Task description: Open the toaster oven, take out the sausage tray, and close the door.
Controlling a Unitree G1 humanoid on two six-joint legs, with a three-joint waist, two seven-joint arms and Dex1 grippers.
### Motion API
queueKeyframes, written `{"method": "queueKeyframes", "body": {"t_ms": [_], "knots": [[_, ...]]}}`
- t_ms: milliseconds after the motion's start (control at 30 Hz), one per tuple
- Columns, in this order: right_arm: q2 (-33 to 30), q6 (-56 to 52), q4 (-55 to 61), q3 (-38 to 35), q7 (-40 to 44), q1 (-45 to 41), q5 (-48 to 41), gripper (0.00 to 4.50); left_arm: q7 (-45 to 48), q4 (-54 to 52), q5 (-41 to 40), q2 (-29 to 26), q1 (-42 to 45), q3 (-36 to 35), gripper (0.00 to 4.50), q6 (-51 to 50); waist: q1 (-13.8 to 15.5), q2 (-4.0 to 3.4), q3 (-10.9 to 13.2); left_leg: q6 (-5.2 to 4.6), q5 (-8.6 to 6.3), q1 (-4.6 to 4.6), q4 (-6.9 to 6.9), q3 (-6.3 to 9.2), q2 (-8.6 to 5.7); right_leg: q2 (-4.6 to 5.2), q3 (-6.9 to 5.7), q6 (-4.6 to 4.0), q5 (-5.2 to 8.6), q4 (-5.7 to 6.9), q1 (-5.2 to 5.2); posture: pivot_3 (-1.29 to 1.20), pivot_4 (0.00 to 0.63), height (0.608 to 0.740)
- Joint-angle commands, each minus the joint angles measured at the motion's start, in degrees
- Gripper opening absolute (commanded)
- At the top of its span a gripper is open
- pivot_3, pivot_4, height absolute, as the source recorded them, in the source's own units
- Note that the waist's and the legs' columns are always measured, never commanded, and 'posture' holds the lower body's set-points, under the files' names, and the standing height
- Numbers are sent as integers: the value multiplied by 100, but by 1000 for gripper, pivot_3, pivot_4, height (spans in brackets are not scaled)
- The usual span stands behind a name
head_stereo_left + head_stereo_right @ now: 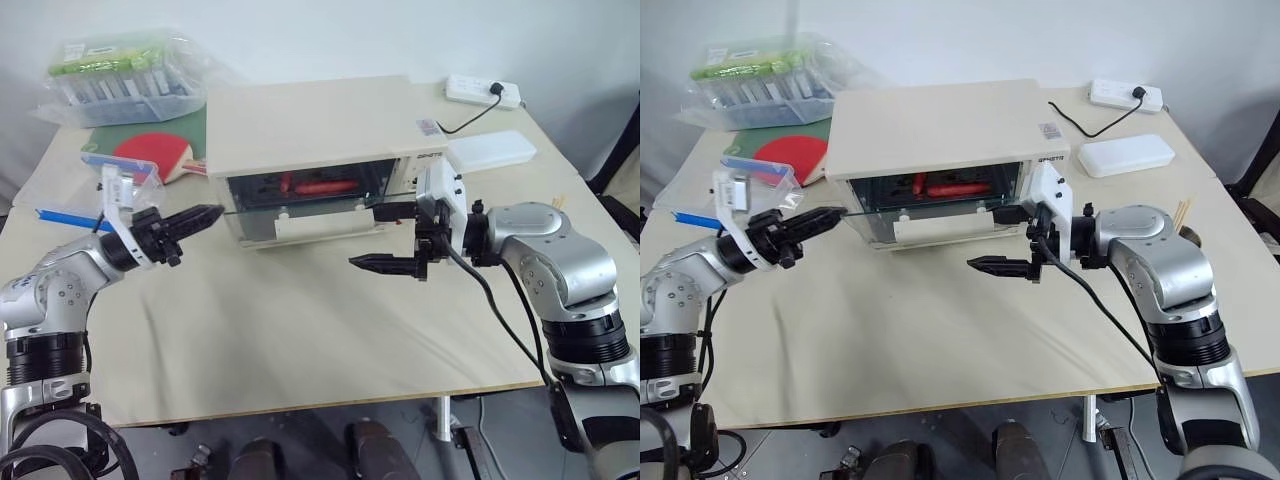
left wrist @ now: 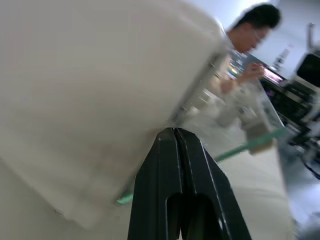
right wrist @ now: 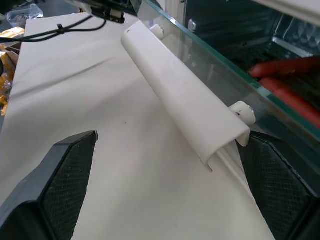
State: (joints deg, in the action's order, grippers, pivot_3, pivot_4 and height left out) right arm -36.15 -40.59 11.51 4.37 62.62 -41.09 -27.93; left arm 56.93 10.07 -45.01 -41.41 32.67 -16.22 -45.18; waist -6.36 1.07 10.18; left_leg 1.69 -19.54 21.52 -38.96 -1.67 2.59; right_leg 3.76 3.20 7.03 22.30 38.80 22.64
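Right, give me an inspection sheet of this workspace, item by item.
Surface: pale wooden table, bare in front of the oven.
Job's things: toaster oven at the back; its glass door is swung only partly down, cream handle underneath; two red sausages on the tray inside.
Clutter: red paddle, box of tubes, white case, clear bag.
Grippers: left gripper shut, at the door's left corner; right gripper open, straddling the door's right edge.
Cables: power strip with black lead.
Surroundings: a person beyond the table.
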Motion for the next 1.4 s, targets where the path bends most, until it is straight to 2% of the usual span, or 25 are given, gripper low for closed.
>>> {"method": "queueKeyframes", "body": {"t_ms": [33,200,433,533,800,900,1000,1100,1267,1400], "knots": [[82,-37,461,72,99,-4,-313,4500,166,-24,-49,-84,137,-21,12,-67,-10,-1,1,0,0,0,1,-1,1,-3,1,0,0,0,2,0,150,740],[108,-114,533,85,61,-18,-375,4500,75,2,11,25,228,-19,12,-8,-19,-2,1,0,0,0,2,-1,6,-9,3,0,0,5,7,0,150,740],[-55,-459,737,185,-140,155,-245,4500,166,-169,181,9,248,441,12,-261,-20,-2,1,0,0,0,1,-2,5,-8,6,0,0,9,7,0,150,740],[-473,-616,848,370,-239,329,80,4500,108,-244,157,55,214,443,12,-309,4,-2,1,0,0,-2,0,-2,5,-7,6,0,0,11,7,0,150,740],[-1080,-1227,1008,866,-614,260,494,4500,66,-302,170,87,239,485,12,-355,151,-2,1,0,0,0,-14,2,-2,4,9,0,0,2,2,0,150,740],[-1505,-1475,1275,988,-421,325,487,4500,95,-360,218,60,216,617,12,-411,191,-2,1,0,0,0,-15,4,-5,10,10,0,0,-13,2,0,150,740],[-1935,-1704,1702,734,-80,443,82,4500,183,-428,334,-7,160,835,12,-462,274,-2,1,0,0,5,-13,15,-16,25,9,0,0,-15,2,0,150,740],[-2315,-2018,2113,-43,322,557,-710,4500,272,-477,477,-48,112,1068,12,-483,330,-2,2,-2,-1,7,-11,19,-25,32,5,0,0,-20,0,0,150,740],[-2774,-2190,2274,-833,523,600,-1359,4500,356,-460,628,-36,169,1303,12,-486,380,-2,2,-4,-2,8,-14,25,-29,37,2,0,0,-37,-14,0,150,740],[-2731,-2200,2165,-1054,340,320,-1646,4500,449,-406,836,-44,199,1519,12,-423,416,-2,2,-7,-3,8,-14,23,-31,36,3,0,0,-43,-15,0,150,740]]}}
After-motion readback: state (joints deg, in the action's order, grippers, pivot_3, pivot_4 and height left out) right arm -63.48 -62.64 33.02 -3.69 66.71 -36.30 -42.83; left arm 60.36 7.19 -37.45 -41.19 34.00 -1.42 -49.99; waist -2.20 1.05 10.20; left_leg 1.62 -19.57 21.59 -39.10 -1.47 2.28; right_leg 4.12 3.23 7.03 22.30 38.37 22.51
